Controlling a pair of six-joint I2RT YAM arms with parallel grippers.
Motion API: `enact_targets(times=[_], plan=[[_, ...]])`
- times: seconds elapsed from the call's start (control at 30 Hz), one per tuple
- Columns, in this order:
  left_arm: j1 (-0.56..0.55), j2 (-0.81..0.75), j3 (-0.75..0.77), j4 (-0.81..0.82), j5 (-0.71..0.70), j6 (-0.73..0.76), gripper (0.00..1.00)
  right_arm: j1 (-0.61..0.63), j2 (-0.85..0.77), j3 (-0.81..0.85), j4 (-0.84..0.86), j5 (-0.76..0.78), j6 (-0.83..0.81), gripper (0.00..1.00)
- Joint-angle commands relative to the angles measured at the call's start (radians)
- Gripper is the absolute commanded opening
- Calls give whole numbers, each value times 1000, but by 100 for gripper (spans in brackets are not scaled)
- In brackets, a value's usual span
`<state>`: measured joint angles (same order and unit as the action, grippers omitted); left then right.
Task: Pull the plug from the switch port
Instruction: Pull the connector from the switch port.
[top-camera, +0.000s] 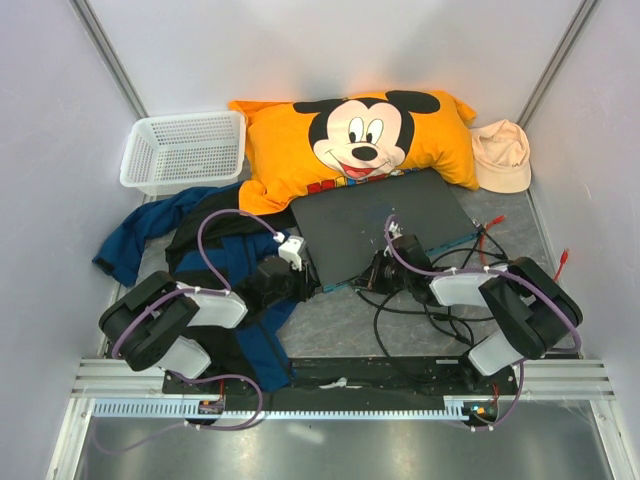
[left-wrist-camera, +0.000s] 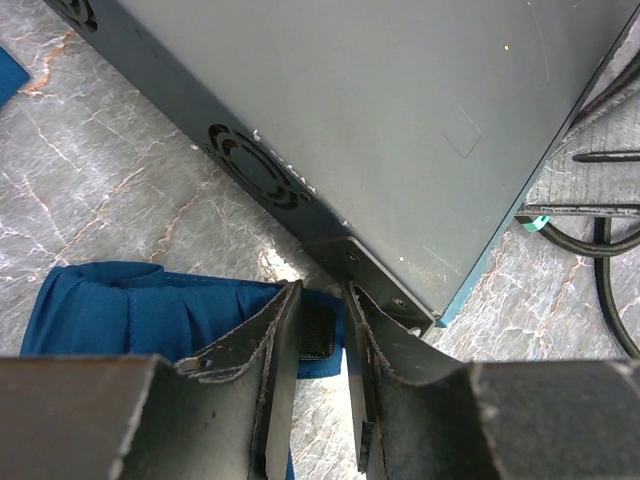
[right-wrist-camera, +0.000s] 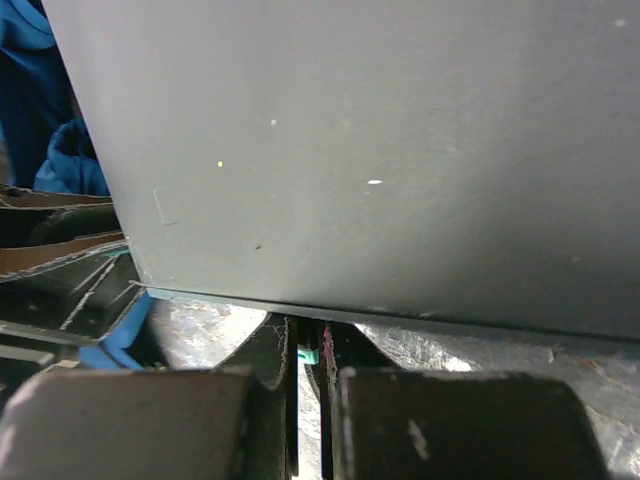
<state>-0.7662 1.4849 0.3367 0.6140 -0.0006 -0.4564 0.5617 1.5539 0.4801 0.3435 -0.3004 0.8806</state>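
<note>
The switch is a flat dark grey box lying just in front of the pillow; its top fills the left wrist view and the right wrist view. My right gripper sits at its near port edge. Its jaws are shut on a thin black cable with a green tag, just under the switch's rim. The plug itself is hidden under that rim. My left gripper is open at the switch's near left corner, one finger against the corner bracket, with nothing between the fingers.
An orange Mickey Mouse pillow lies behind the switch. A white basket stands at the back left and a beige cap at the back right. Blue clothing sprawls on the left. Loose black cables coil near the right arm.
</note>
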Motion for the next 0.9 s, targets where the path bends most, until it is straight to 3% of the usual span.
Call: enact_targets(times=[0.0,0.2,0.37,0.57,0.87], plan=[[-71,71,97,-60,206,-87,36,-26,9,-30,-273,340,-72,0],[-76,100,137,-108,186,-44,36,-52,81,12,-412,276,-103,0],[-76,84,136,-96,182,-11,36,-77,236,107,-560,172,-164,0],[-76,-1,120,4,149,-2,36,-68,233,130,-673,114,-180,0],[-76,-64,162,-56,156,32,36,-42,241,163,-761,61,-215,0]])
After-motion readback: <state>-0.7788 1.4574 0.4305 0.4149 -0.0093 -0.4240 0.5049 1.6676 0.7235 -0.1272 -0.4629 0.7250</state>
